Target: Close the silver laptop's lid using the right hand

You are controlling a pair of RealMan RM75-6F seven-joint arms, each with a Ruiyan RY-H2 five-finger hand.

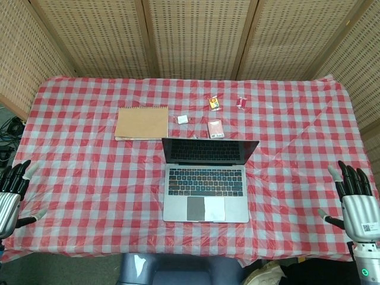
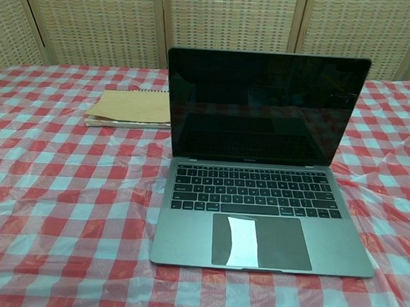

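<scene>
The silver laptop [image 1: 206, 183] stands open in the middle of the red checked table, its dark screen [image 2: 267, 107] upright and its keyboard facing me. A white slip lies on its trackpad [image 2: 240, 240]. My right hand [image 1: 357, 209] hovers at the table's near right corner, fingers spread, holding nothing, well away from the laptop. My left hand [image 1: 10, 198] hangs at the near left corner, fingers also spread and empty. Neither hand shows in the chest view.
A brown notebook [image 1: 142, 123] lies behind and left of the laptop. Small items sit behind the lid: a white block [image 1: 183, 119], a pink card [image 1: 215, 129], an orange packet [image 1: 214, 104] and a red piece [image 1: 241, 103]. Woven screens back the table [image 1: 83, 166].
</scene>
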